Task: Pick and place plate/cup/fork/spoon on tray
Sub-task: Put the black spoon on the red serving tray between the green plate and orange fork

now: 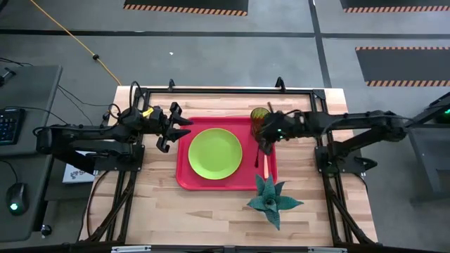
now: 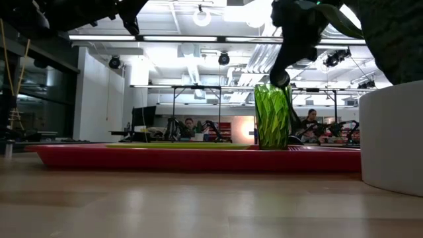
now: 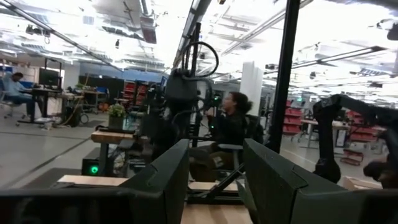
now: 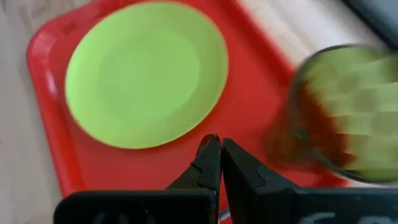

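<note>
The red tray lies mid-table with the lime-green plate flat on it; both also show in the right wrist view, the tray and the plate. The green cup stands upright on the tray's far right corner, and also shows in the low view. The fork lies with its orange handle along the tray's right rim. A slim dark thing, perhaps the spoon, shows beside it. My right gripper is shut above the tray between cup and plate, with a slim utensil in it. My left gripper is open and empty over the tray's left edge.
A teal spiky plant in a white pot stands just off the tray's near right corner. Bare wooden table lies near and left of the tray. People sit in the room beyond the table.
</note>
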